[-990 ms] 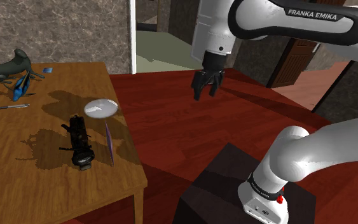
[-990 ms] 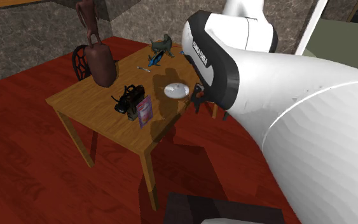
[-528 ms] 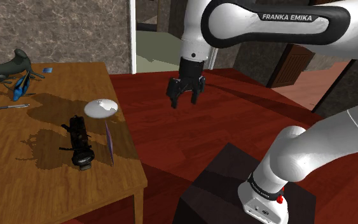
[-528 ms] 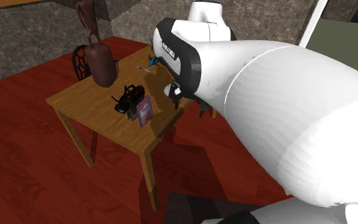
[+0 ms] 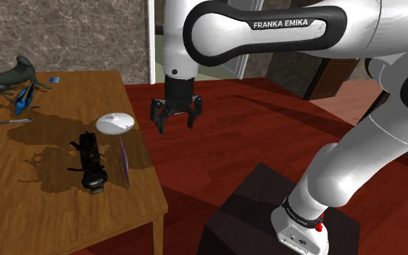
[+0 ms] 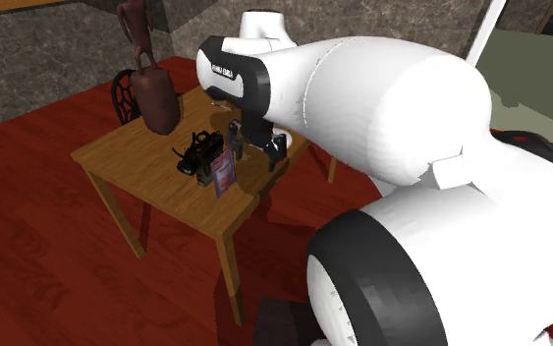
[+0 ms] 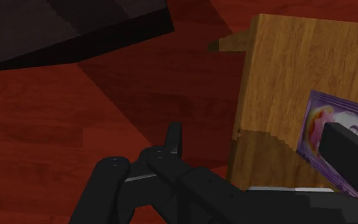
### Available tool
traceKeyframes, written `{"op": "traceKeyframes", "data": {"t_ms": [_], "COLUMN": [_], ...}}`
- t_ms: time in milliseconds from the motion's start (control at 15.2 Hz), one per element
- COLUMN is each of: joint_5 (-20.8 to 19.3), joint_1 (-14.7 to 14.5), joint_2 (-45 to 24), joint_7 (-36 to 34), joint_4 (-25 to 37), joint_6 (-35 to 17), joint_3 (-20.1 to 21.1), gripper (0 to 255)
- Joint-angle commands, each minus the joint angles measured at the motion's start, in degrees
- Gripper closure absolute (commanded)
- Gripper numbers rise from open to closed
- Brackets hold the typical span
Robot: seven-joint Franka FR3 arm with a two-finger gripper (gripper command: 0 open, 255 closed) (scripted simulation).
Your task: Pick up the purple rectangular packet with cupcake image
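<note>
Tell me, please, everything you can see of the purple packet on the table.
The purple packet is thin, flat and rectangular, with a pale pinkish picture on its face. It stands upright on edge on the wooden table, beside a black device; whether they touch is unclear. The open hand is apart from it.

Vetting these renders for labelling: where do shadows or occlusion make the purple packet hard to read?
Shoulder view: dark shadows cross the table; the packet stands edge-on, a thin sliver. Second exterior view: the arm looms over the right. Wrist view: dim, a finger overlaps the packet.
</note>
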State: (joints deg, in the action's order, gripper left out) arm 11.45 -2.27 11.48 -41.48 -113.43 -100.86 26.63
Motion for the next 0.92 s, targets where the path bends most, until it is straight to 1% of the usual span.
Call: {"op": "traceKeyframes", "data": {"t_ms": [0, 198, 330, 462, 660, 858], "joint_5": [-1.7, -5.4, -8.2, -11.1, -15.4, -15.4], "joint_1": [-0.4, -1.6, -3.0, -4.9, -8.7, -8.7], "joint_2": [-4.6, -12.2, -17.6, -23.1, -31.6, -31.6], "joint_7": [-4.2, -10.4, -14.5, -18.4, -23.5, -23.4], "joint_4": [3.8, 10.0, 14.8, 20.0, 29.1, 26.9], "joint_6": [-0.5, -0.9, -0.7, 0.0, 2.0, -0.3], "joint_3": [2.0, 4.3, 5.4, 5.9, 5.8, 5.5], "gripper": [0, 0, 0, 0, 0, 0]}}
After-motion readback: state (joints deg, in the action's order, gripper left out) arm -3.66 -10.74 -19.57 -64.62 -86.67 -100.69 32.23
